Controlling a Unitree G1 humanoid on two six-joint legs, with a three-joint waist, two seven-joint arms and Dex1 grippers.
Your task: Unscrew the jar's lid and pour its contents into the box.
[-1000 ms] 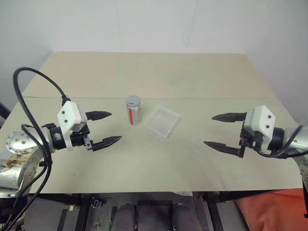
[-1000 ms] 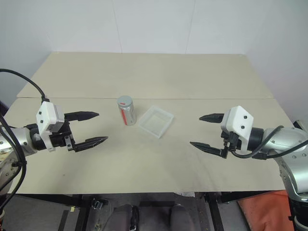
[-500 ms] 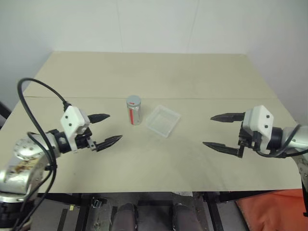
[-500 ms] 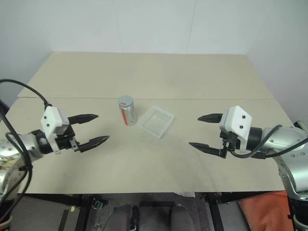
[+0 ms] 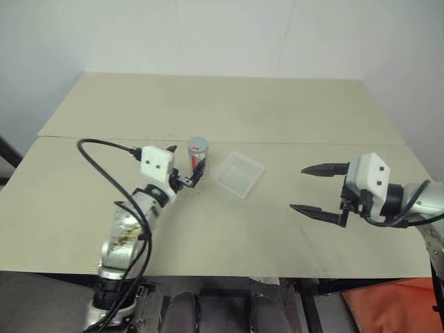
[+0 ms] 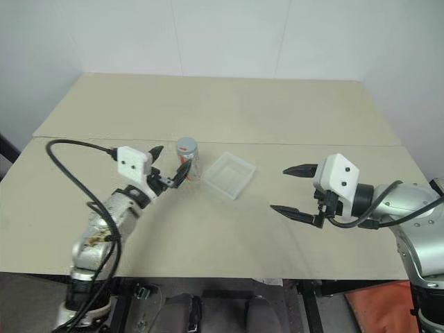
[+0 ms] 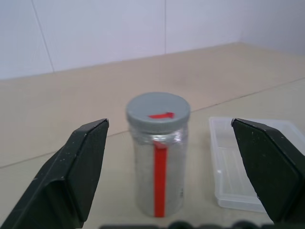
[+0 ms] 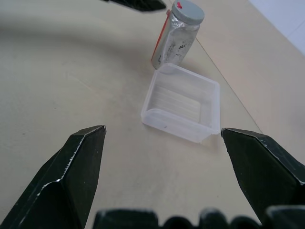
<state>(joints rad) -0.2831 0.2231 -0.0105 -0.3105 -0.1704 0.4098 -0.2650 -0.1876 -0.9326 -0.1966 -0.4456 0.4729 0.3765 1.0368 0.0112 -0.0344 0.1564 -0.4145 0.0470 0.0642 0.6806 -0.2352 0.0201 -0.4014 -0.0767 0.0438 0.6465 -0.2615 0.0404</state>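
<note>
The jar point(image 5: 198, 155) stands upright on the table, clear with a red stripe, and its grey lid point(image 7: 158, 112) with a red mark is screwed on. Small dark specks, perhaps the contents, show through its wall point(image 8: 183, 45). My left gripper point(image 6: 168, 164) is open just short of the jar on its left. In the left wrist view a finger point(image 7: 78, 167) stands at each side of the jar without touching it. The clear box point(image 5: 239, 174) lies just right of the jar. My right gripper point(image 5: 297, 188) is open and empty, right of the box.
The beige table point(image 5: 229, 104) has a seam running across just behind the jar. A black cable point(image 5: 104, 166) loops from the left arm above the table. White walls stand behind the table.
My left arm has swung in to the right and forward, bringing its open gripper up to the jar. The right arm has kept still, and the view has shifted slightly.
</note>
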